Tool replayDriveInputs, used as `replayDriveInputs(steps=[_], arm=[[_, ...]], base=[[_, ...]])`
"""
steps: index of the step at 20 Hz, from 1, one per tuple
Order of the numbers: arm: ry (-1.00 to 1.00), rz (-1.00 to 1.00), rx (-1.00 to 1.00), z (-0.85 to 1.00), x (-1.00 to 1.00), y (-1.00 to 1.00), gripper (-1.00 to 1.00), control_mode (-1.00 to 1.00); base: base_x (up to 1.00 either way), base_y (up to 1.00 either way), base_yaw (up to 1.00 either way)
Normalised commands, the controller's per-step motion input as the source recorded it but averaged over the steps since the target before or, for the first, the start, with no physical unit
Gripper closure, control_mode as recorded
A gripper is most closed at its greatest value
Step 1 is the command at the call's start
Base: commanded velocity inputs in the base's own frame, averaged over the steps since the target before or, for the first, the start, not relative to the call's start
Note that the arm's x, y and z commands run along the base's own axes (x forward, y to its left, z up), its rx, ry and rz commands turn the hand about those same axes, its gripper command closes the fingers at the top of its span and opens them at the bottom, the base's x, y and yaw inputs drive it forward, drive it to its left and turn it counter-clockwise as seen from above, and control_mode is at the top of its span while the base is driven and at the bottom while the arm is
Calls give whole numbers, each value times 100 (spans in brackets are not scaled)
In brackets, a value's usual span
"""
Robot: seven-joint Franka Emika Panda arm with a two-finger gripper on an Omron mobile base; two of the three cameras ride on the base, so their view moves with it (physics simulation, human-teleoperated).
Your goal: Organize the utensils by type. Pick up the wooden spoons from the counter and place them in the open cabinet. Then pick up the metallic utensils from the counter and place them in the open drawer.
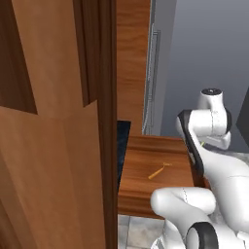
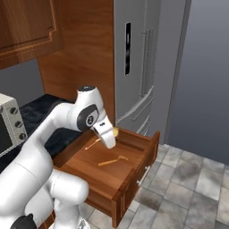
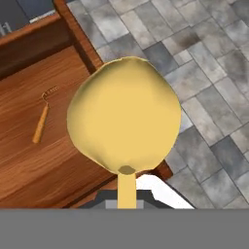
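My gripper [image 3: 126, 199] is shut on the thin handle of a yellow spoon [image 3: 124, 114], whose round bowl looms right in front of the hand camera. In the right base view the gripper [image 2: 110, 139] hangs over the back of the open wooden drawer [image 2: 134, 174], and the spoon's bowl [image 2: 116, 132] peeks out beside the hand. A small yellow utensil [image 2: 110, 161] lies on the drawer floor; it is also visible as a utensil [image 1: 159, 171] in the left base view and as a utensil [image 3: 41, 119] in the hand view. Another thin yellow piece [image 2: 92, 144] is the handle end of the held spoon.
A tall wooden cabinet door [image 1: 53, 146] stands close on the left. The grey fridge [image 2: 143, 67] rises behind the drawer. A dark counter [image 2: 36, 114] carries a white oven [image 2: 6, 127]. Grey floor tiles [image 2: 192, 179] spread to the right.
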Motion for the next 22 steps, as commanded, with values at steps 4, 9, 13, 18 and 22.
replayDriveInputs(steps=[4, 9, 13, 18, 22], arm=[[9, -29, 5, -60, 11, 10, 100, -100], [9, -10, 10, -62, 45, 22, 100, -100], [14, 0, 12, -48, 50, 9, 100, -100], [7, 0, 2, -42, 54, 0, 100, -100], [1, 0, 2, -40, 55, -3, 100, -100]], base=[[0, 0, 0], [0, 0, 0], [0, 0, 0], [0, 0, 0], [0, 0, 0]])
